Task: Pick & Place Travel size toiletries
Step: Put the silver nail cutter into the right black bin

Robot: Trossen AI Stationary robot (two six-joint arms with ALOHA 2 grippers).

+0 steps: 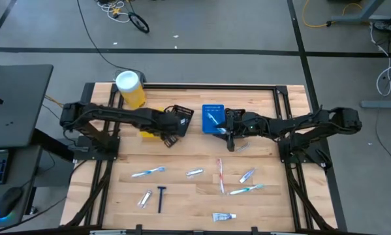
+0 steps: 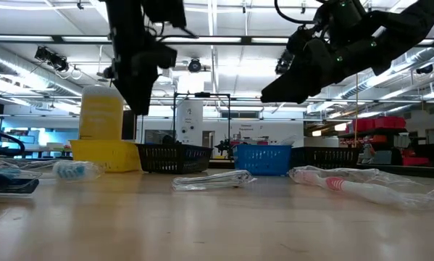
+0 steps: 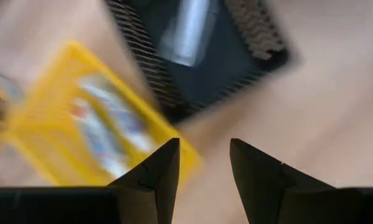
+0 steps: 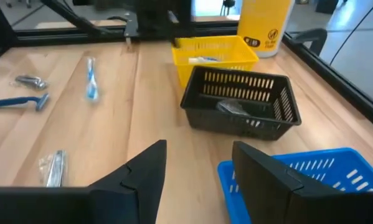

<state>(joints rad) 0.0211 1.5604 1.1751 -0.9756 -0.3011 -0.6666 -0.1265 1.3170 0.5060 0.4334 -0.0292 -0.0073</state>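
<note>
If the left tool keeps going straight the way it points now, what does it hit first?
Probably bare table between the yellow bin and black bin. The left tool is open and empty; depth is unclear.

We've got a yellow bin (image 4: 214,55), a black mesh bin (image 4: 239,102) and a bright blue bin (image 1: 214,119) on pale wood table (image 1: 182,196). We also see a dark blue razor (image 1: 161,198), a red-and-white brush (image 1: 220,176), and a yellow canister (image 1: 130,89) with white lid.

Setting: robotics lab or workshop. Grey concrete floor (image 1: 202,26) with loose cables, exposed ceiling ducts (image 2: 28,51), red shelving (image 2: 380,123) behind.
</note>
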